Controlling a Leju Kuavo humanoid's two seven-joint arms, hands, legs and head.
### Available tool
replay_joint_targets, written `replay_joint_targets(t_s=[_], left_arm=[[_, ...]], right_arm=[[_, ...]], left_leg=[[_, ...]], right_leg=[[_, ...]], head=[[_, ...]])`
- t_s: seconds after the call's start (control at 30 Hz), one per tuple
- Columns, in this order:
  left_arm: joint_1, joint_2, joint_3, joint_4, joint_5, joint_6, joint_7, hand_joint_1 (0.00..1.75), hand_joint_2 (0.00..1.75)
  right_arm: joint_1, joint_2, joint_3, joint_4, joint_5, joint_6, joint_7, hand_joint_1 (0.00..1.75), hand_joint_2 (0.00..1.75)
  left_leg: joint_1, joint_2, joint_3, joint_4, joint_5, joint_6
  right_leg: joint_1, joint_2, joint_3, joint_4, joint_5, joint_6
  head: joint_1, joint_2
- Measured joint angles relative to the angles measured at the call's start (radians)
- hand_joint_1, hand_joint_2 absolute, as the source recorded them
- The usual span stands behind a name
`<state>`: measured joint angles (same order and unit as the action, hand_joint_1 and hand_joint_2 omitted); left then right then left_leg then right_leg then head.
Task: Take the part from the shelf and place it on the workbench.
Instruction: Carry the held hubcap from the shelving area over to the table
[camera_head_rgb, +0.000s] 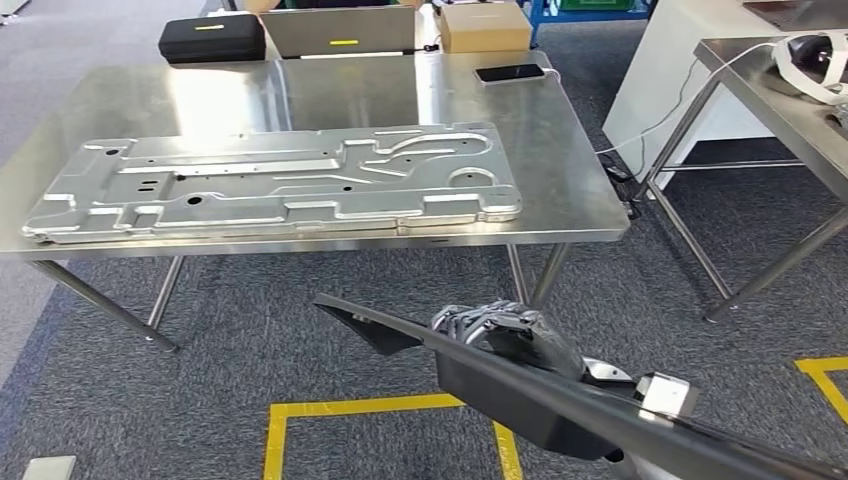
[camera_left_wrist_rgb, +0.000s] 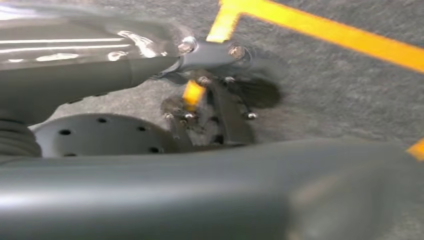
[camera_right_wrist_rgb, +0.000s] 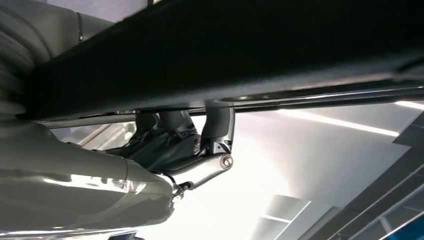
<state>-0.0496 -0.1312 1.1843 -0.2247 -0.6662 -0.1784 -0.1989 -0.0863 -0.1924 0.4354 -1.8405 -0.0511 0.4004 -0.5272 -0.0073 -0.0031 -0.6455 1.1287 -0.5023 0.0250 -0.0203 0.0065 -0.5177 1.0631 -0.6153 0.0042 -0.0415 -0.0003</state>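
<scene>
A long black part (camera_head_rgb: 560, 405) with a pointed end runs from the picture's middle to the lower right in the head view. My right hand (camera_head_rgb: 492, 328) grips it from underneath, over the carpet just in front of the workbench (camera_head_rgb: 570, 195). In the right wrist view the part (camera_right_wrist_rgb: 240, 55) is a dark bar, and my right hand's (camera_right_wrist_rgb: 185, 150) fingers (camera_right_wrist_rgb: 218, 126) wrap up around its edge. My left hand (camera_left_wrist_rgb: 210, 100) hangs over the carpet, its fingers at the part's edge, helping to hold it.
A large stamped metal panel (camera_head_rgb: 280, 185) covers the workbench's front half. A black case (camera_head_rgb: 212, 40), a laptop (camera_head_rgb: 340, 32), a cardboard box (camera_head_rgb: 485, 27) and a phone (camera_head_rgb: 510, 73) line its far edge. Another steel table (camera_head_rgb: 790, 110) stands to the right. Yellow tape (camera_head_rgb: 380, 408) marks the floor.
</scene>
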Motion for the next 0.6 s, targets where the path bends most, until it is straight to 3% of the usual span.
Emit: replay_joint_targets(t_s=[0.07, 0.17, 0.2, 0.27, 0.3, 0.33, 0.37, 0.43, 0.47, 0.5, 0.6], left_arm=[[0.001, 0.002, 0.000, 0.000, 0.000, 0.000, 0.000, 0.00, 0.00], [-0.002, 0.004, 0.000, 0.000, 0.000, 0.001, -0.001, 0.00, 0.00], [-0.003, 0.004, 0.000, 0.000, 0.000, 0.001, -0.001, 0.00, 0.00], [-0.002, 0.004, 0.000, 0.000, 0.000, 0.001, 0.000, 0.00, 0.00], [-0.002, 0.004, 0.000, 0.000, -0.001, 0.001, 0.001, 0.00, 0.00], [-0.001, 0.004, 0.000, 0.000, -0.001, 0.001, 0.002, 0.00, 0.00], [-0.001, 0.004, 0.000, 0.000, -0.001, 0.001, 0.002, 0.00, 0.00], [-0.001, 0.004, 0.000, 0.000, -0.001, 0.001, 0.002, 0.00, 0.00], [-0.002, 0.004, 0.000, 0.000, -0.002, 0.001, 0.002, 0.00, 0.00], [-0.003, 0.004, 0.000, 0.000, -0.002, 0.000, 0.002, 0.00, 0.00], [-0.006, 0.004, 0.000, 0.000, -0.003, 0.001, 0.002, 0.00, 0.00]], right_arm=[[-0.001, 0.001, 0.001, 0.000, -0.001, 0.000, 0.000, 1.75, 1.75], [-0.004, 0.002, 0.002, -0.002, -0.001, 0.000, 0.000, 1.75, 1.75], [-0.006, 0.002, 0.003, -0.002, -0.001, 0.000, 0.000, 1.75, 1.75], [-0.009, 0.002, 0.005, 0.001, -0.001, 0.000, 0.000, 1.75, 1.75], [-0.008, 0.002, 0.006, 0.004, -0.001, 0.000, 0.000, 1.75, 1.75], [-0.007, 0.002, 0.007, 0.006, -0.001, 0.000, 0.000, 1.75, 1.75], [-0.007, 0.002, 0.008, 0.007, -0.001, 0.000, 0.001, 1.75, 1.75], [-0.008, 0.002, 0.009, 0.009, -0.002, 0.000, 0.001, 1.75, 1.75], [-0.009, 0.002, 0.009, 0.011, -0.002, 0.000, 0.001, 1.75, 1.75], [-0.011, 0.002, 0.010, 0.012, -0.002, 0.000, 0.001, 1.75, 1.75], [-0.013, 0.002, 0.011, 0.015, -0.003, 0.001, 0.002, 1.75, 1.75]], left_leg=[[-0.008, 0.000, 0.003, -0.013, -0.005, 0.013], [0.003, 0.000, 0.042, -0.073, -0.024, 0.024], [0.007, 0.000, 0.057, -0.092, -0.029, 0.026], [0.008, 0.001, 0.075, -0.098, -0.037, 0.026], [0.009, 0.001, 0.082, -0.098, -0.043, 0.025], [0.009, 0.001, 0.091, -0.098, -0.051, 0.023], [0.010, 0.000, 0.102, -0.098, -0.059, 0.020], [0.013, 0.000, 0.127, -0.097, -0.077, 0.010], [0.013, 0.000, 0.136, -0.095, -0.086, 0.005], [0.013, 0.000, 0.141, -0.094, -0.093, -0.001], [0.010, 0.001, 0.141, -0.097, -0.100, -0.011]], right_leg=[[-0.003, 0.001, 0.002, -0.008, -0.003, 0.011], [-0.001, -0.003, -0.001, 0.004, -0.015, 0.026], [0.000, -0.004, -0.019, 0.039, -0.029, 0.029], [-0.001, -0.004, -0.090, 0.154, -0.065, 0.036], [-0.001, -0.004, -0.127, 0.204, -0.073, 0.039], [-0.002, -0.004, -0.152, 0.228, -0.061, 0.042], [-0.002, -0.005, -0.159, 0.214, -0.029, 0.044], [-0.003, -0.006, -0.130, 0.111, 0.059, 0.047], [-0.001, -0.007, -0.112, 0.062, 0.087, 0.046], [0.001, -0.007, -0.099, 0.029, 0.095, 0.040], [0.004, -0.003, -0.088, 0.005, 0.073, 0.017]], head=[[-0.001, 0.000], [-0.001, 0.000], [0.000, 0.000], [0.001, 0.000], [0.001, 0.000], [0.001, 0.000], [0.001, 0.000], [0.001, 0.000], [0.001, 0.000], [0.002, 0.000], [0.002, 0.000]])
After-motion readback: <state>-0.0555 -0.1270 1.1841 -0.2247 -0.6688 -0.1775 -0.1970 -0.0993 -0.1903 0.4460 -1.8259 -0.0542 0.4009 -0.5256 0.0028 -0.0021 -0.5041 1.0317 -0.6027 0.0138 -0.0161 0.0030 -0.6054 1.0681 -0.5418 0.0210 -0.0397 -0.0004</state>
